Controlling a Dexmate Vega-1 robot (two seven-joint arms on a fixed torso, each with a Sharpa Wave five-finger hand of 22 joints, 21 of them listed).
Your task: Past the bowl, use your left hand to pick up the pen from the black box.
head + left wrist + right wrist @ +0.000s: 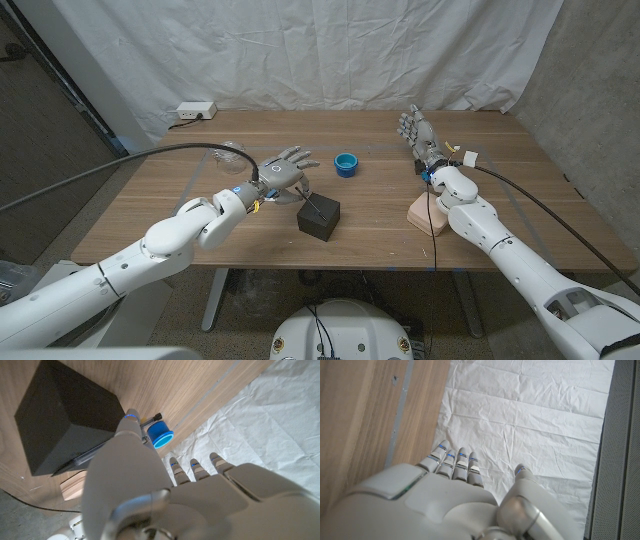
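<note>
Pen lies diagonally across top of black box, near blue bowl. Left hand hovers beside it, fingers spread, holding nothing. Pen likely light, stiff, slippery (thin too): pinch mid-barrel.

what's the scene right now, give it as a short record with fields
surface: wooden table
black box: near the table's front edge, in front of the left hand
pen: lies on the black box, not yet lifted
left hand: just behind the box, fingers spread, holding nothing
bowl: clear, behind the left hand
blue cup: behind the box
right hand: raised at the table's right side, fingers apart, holding nothing
backdrop: white cloth
</note>
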